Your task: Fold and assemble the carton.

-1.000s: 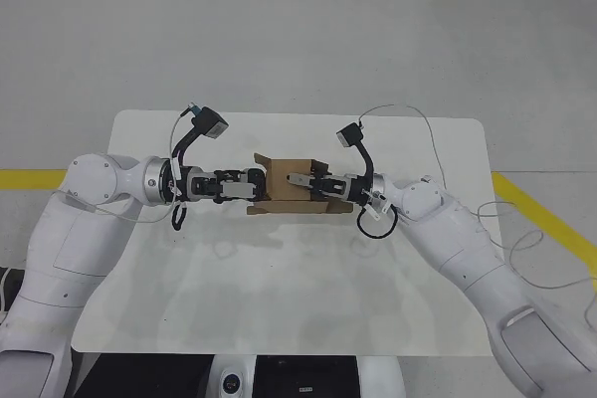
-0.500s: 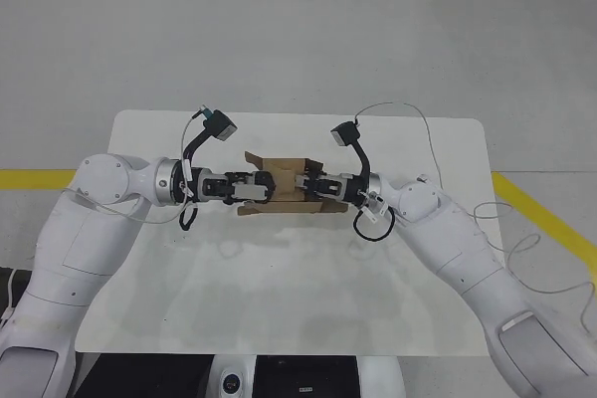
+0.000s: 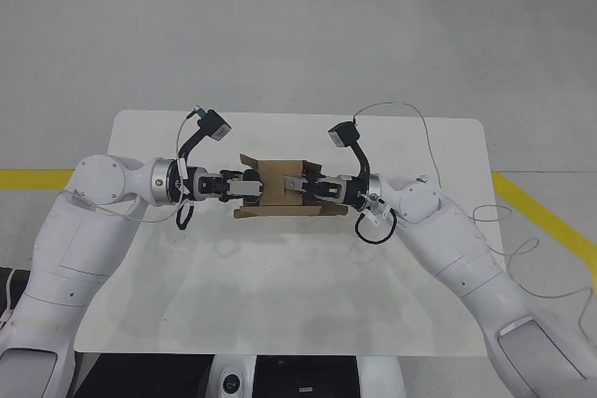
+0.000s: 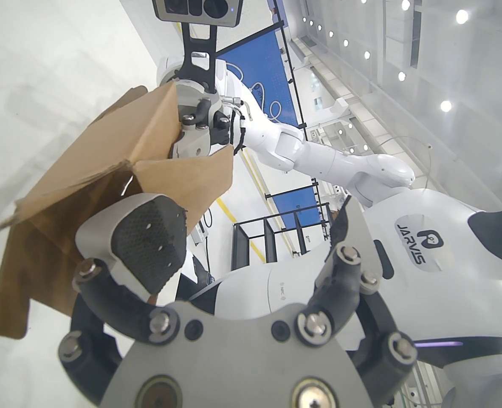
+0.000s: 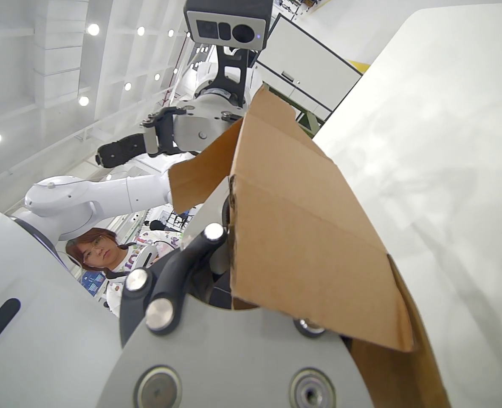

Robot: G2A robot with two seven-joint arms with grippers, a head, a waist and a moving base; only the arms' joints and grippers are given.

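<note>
A white table [image 3: 179,279] is seen from above, with a brown cardboard carton [image 3: 279,184] near its middle, a little toward 12 o'clock from the table's centre. The carton is partly folded into a box shape lying on its side, with its long axis running from 9 o'clock to 3 o'clock. Loose flaps stick out at its 10 o'clock and 7 o'clock corners, and another at 5 o'clock. Two white robot arms meet it from opposite ends. The left gripper [image 3: 251,186] is at the carton's 9 o'clock end with its fingers spread wide apart, grasping nothing. From its wrist camera, one black textured pad [image 4: 149,239] sits just beside an end flap, and whether the two touch cannot be told. The other finger stands well clear of the cardboard. The right gripper [image 3: 303,185] is at the carton's 3 o'clock end, clamped on the cardboard. One finger lies along the outside of the upper panel, and the other is hidden behind that panel. On the grey floor, a yellow line [image 3: 10,179] runs out from the table at 9 o'clock.
</note>
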